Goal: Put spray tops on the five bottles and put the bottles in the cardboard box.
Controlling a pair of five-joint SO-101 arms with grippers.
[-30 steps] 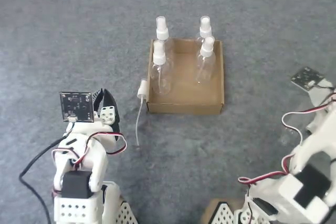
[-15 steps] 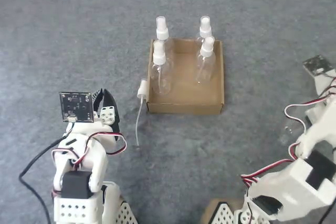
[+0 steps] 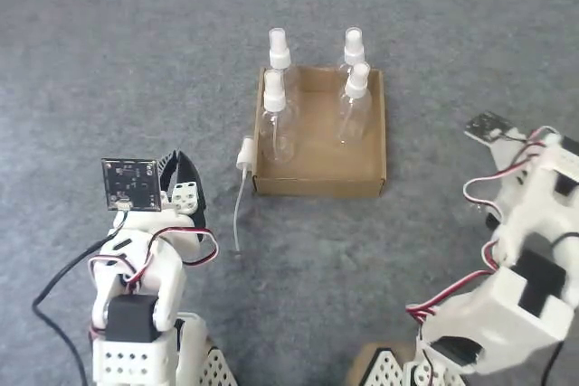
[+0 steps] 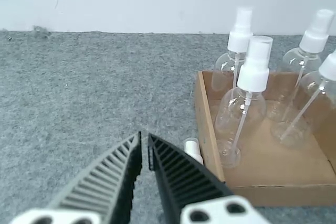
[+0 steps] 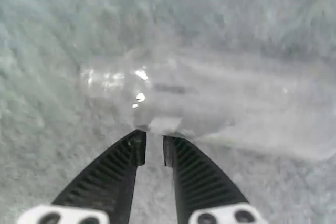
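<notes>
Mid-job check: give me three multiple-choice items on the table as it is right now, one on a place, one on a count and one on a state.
1. Where is the loose spray top?
A. on the carpet beside the cardboard box, on the left arm's side
B. inside the box
C. screwed onto a bottle

2. How many bottles wear white spray tops?
A. two
B. four
C. five

3. What state is the left pincer in?
A. open around the spray top
B. shut on a bottle
C. shut and empty

Answers:
1 A: the high view shows it lying just outside the box wall, its tube trailing over the carpet.
2 B: four white tops stand at the box.
3 C: in the left wrist view its tips nearly meet, with nothing between them.
</notes>
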